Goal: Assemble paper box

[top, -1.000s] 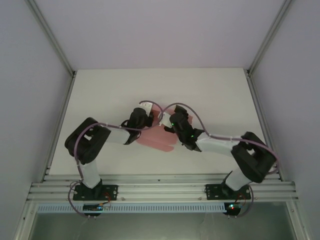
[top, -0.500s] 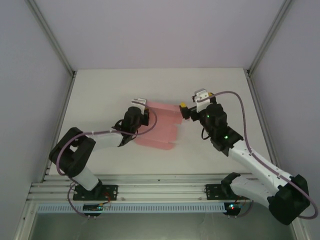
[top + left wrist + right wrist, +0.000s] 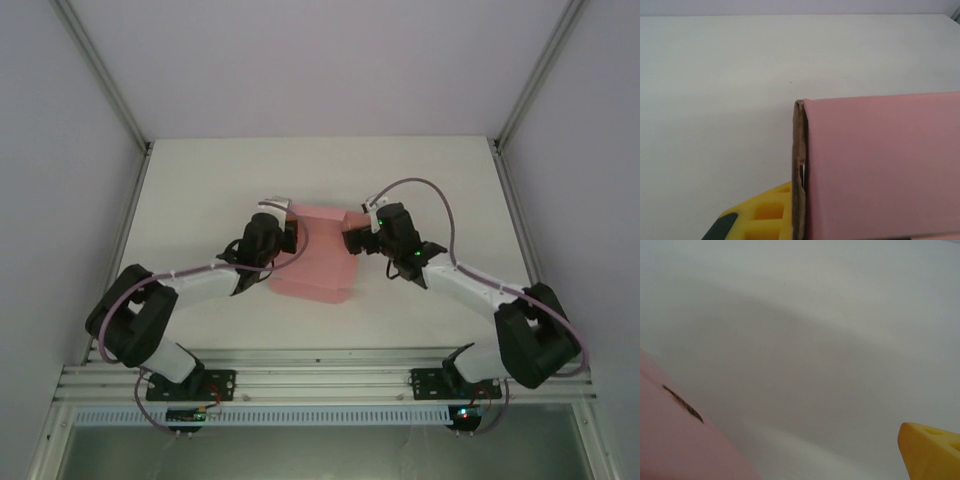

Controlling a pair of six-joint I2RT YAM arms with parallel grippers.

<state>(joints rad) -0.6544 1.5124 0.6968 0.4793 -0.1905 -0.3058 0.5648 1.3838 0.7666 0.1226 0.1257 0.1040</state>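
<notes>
The light pink paper box lies mid-table as a partly folded sheet, its back panel standing up. My left gripper is at the box's back left corner. In the left wrist view that upright panel fills the right half, and a yellow finger presses against its brown cut edge, so the gripper is shut on the card. My right gripper hovers at the box's right edge, open. In the right wrist view one yellow finger shows at the lower right, far from the blurred pink card at the lower left.
The white table stretches free behind and to both sides of the box. Grey enclosure walls and aluminium posts bound it. The slotted mounting rail runs along the near edge.
The right arm swung out to the back right, then came back in to the box's right edge. The left arm rose a little and still holds the back left corner; the back panel now stands up.
</notes>
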